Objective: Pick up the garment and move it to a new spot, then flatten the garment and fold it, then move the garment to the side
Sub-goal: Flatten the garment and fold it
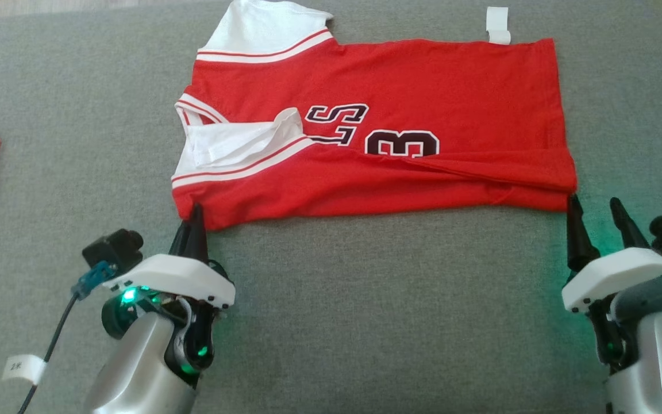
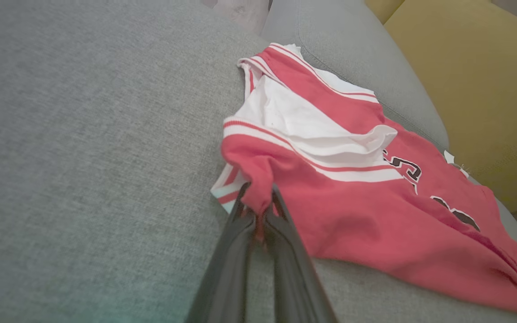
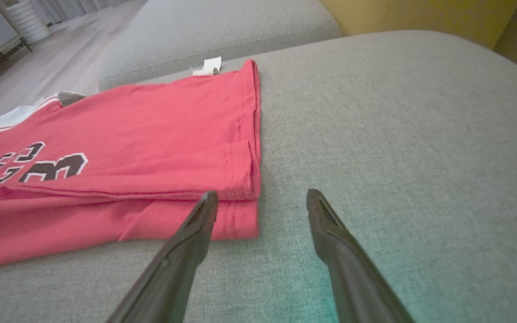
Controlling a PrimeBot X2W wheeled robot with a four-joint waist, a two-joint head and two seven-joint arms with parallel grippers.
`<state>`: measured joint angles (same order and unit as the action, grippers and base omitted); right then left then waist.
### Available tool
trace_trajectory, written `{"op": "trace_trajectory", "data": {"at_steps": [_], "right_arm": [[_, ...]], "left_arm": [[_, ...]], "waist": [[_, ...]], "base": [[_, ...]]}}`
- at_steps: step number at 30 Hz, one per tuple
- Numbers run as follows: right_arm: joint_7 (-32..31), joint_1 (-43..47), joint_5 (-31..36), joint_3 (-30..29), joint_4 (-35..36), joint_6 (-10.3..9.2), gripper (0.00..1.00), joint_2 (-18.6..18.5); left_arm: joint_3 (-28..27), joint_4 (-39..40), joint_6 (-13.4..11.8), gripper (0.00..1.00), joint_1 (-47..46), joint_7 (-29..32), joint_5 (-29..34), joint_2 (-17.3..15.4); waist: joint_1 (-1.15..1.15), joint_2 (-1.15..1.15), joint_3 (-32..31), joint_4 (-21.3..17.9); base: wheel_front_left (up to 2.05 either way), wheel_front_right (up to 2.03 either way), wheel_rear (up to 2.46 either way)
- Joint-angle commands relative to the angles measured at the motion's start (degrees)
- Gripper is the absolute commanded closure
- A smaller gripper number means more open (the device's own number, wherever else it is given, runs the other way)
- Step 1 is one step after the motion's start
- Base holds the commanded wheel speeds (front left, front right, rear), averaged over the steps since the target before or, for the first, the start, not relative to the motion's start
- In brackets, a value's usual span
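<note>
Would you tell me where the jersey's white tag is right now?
In the head view, the white tag pokes from the far edge of the red jersey, near its right corner, onto the grey cushion.

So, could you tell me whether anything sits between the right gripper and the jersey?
Nothing visible does: the right gripper stands open at the hem corner of the jersey, with grey cushion beneath it.

Soft matt red cloth jersey (image 1: 423,86), coarse grey woven cushion (image 1: 365,299)

The right end effector (image 3: 262,199), fingers spread, straddles the garment's (image 3: 128,157) corner.
</note>
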<state>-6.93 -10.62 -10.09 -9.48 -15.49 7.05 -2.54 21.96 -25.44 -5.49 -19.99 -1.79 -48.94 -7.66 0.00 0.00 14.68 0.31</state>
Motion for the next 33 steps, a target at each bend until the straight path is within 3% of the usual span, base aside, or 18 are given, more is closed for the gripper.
{"op": "trace_trajectory", "data": {"at_steps": [1,12,14,15,17,18,26,33], "right_arm": [[-0.55,-2.19,-0.36,1.29,0.56,0.44,0.00,-0.33],[-3.23,-6.79,-0.98,1.08,-8.73,0.44,0.00,-0.33],[-4.59,-7.37,-0.63,1.13,-10.50,0.44,0.34,-0.33],[-4.59,-7.37,-0.63,1.13,-10.50,0.44,0.34,-0.33],[-5.81,-7.78,-1.10,1.45,-11.51,0.44,0.96,-0.33],[-5.94,-8.01,-1.90,1.61,-11.58,0.44,1.00,-0.33],[-5.93,-9.63,-5.75,0.74,-5.45,0.44,1.00,-0.33],[-12.54,-8.64,-7.19,-1.37,5.74,0.44,1.00,-0.33]], "left_arm": [[-2.19,2.40,0.20,1.00,-2.13,-1.19,0.04,-0.70],[-1.54,7.88,-0.12,1.00,-0.39,-1.92,0.37,-0.89],[-1.37,8.86,-0.27,1.00,-0.19,-1.82,0.44,-0.94],[-1.37,8.86,-0.27,1.00,-0.19,-1.82,0.44,-0.94],[-1.30,9.91,-0.44,1.00,-0.17,-1.85,0.59,-1.07],[-1.34,10.49,-0.48,1.00,-0.21,-1.92,0.62,-1.17],[-2.09,16.12,-1.14,1.00,-0.92,-2.02,1.13,-2.68],[-2.77,24.05,-2.14,1.00,-0.30,-1.01,1.73,-5.09]], "waist": [[0.00,0.00,0.17,0.17],[0.00,0.00,0.63,1.78],[0.00,0.00,0.64,1.98],[0.00,0.00,0.64,1.98],[0.00,0.00,0.60,2.13],[0.00,0.00,0.58,2.15],[0.00,0.00,-0.18,1.77],[0.00,0.00,-1.23,1.65]], "base": [[0.00,0.00,0.00],[0.00,0.00,0.00],[0.00,0.00,0.00],[0.00,0.00,0.00],[0.00,0.00,0.00],[0.00,0.00,0.00],[0.00,0.00,0.00],[0.00,0.00,0.00]]}}
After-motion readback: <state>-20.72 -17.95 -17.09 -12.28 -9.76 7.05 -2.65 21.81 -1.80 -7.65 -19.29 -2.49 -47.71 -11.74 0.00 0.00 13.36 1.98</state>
